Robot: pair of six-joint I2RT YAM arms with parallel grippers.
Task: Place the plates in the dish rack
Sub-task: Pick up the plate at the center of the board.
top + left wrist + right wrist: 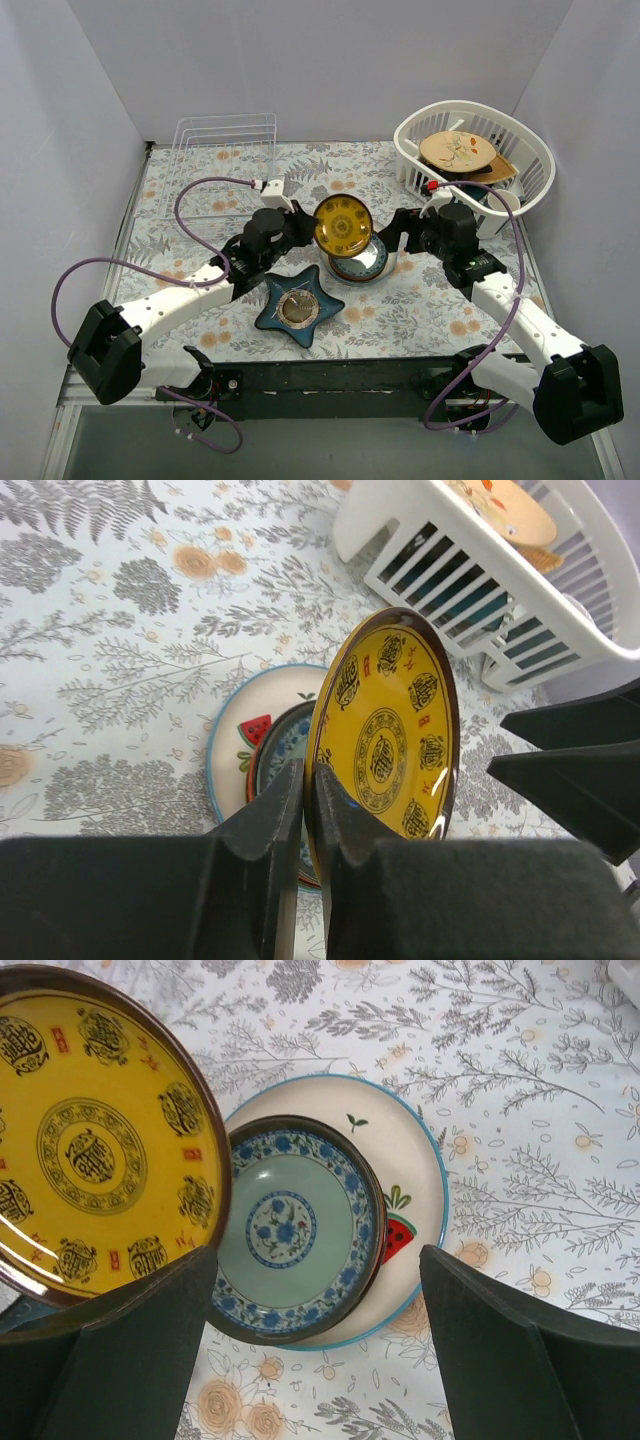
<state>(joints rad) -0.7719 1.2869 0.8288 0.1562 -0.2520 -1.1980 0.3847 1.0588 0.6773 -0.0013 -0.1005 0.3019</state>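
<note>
My left gripper [305,226] [308,776] is shut on the rim of a yellow plate [343,224] [386,730] [90,1150] with a brown pattern, holding it on edge above the mat. Just below and to its right lies a stack of plates [362,262]. A teal-green plate with blue flowers [290,1230] [285,745] is on top, and an off-white plate with a watermelon slice [420,1185] [235,735] is at the bottom. My right gripper [397,236] [318,1255] hangs open over that stack, holding nothing. The clear wire dish rack [222,150] stands at the back left.
A dark blue star-shaped dish [298,308] lies in front of the stack. A white slotted basket [478,150] [470,570] with a tan plate and other dishes sits at the back right. Grey walls enclose the flowered mat on three sides.
</note>
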